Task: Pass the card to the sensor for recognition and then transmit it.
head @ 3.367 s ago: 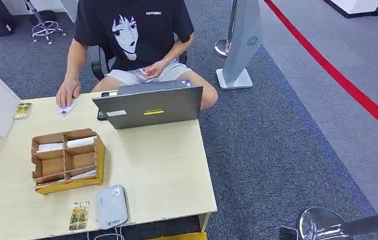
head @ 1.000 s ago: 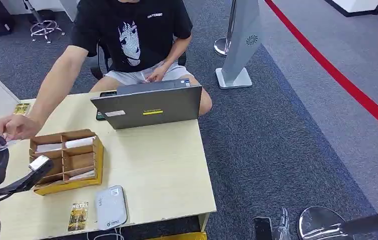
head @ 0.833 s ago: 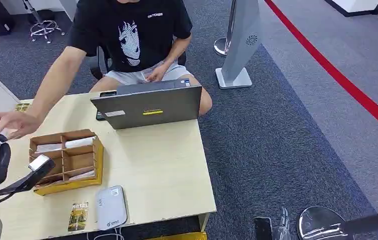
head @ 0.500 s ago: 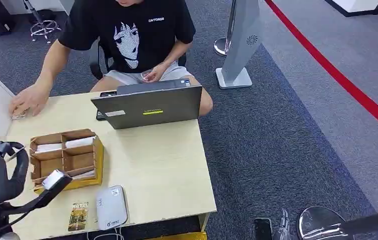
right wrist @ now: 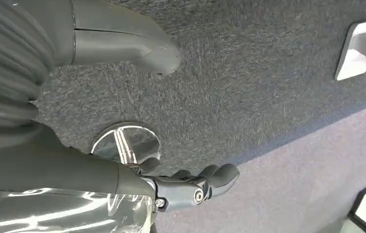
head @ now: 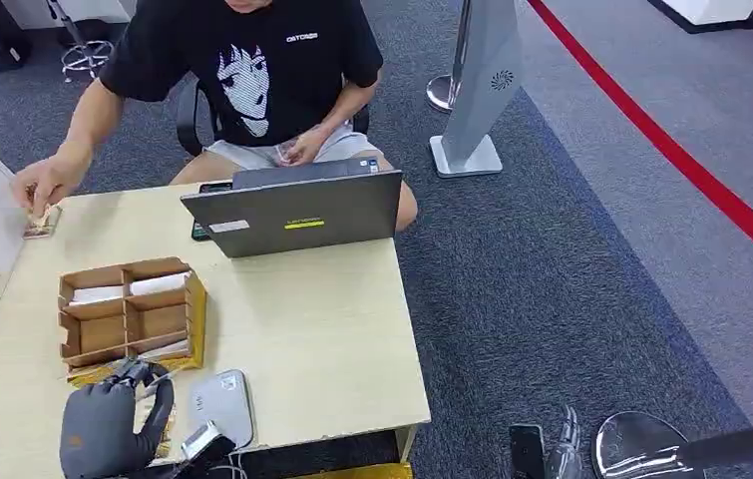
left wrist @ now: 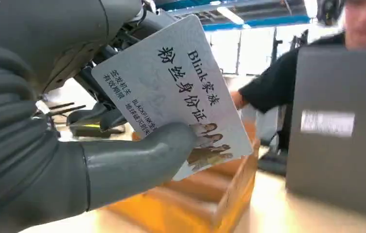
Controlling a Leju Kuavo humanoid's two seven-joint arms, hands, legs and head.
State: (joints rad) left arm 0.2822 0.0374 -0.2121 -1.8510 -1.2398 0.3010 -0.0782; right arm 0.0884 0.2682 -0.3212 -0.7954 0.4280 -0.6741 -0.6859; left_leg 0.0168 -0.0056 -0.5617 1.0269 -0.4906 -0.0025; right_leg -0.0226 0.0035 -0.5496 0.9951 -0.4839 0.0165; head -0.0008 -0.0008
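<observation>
My left hand (head: pixel 108 429) hovers low over the table's front edge, just left of the grey-white sensor (head: pixel 222 407). In the left wrist view the thumb (left wrist: pixel 142 155) pins a pale card (left wrist: pixel 171 82) printed with black characters and small figures against the fingers. The card stands tilted, near the corner of the cardboard organiser (left wrist: pixel 210 194). My right hand (head: pixel 564 451) hangs off to the right of the table above the carpet. Its thumb (right wrist: pixel 127 46) and fingers (right wrist: pixel 205 182) are spread apart with nothing between them.
A cardboard organiser (head: pixel 133 317) with several compartments sits on the wooden table (head: pixel 322 339), behind the sensor. A grey laptop (head: pixel 297 212) stands at the far edge. A seated person's hand (head: pixel 41 188) touches a small card (head: pixel 41 222) at the far left corner. A chrome post base (head: pixel 641 449) stands near my right hand.
My left hand has come down from the table's left side to the front edge beside the sensor. The person's hand has drawn back from my hand to the far left corner.
</observation>
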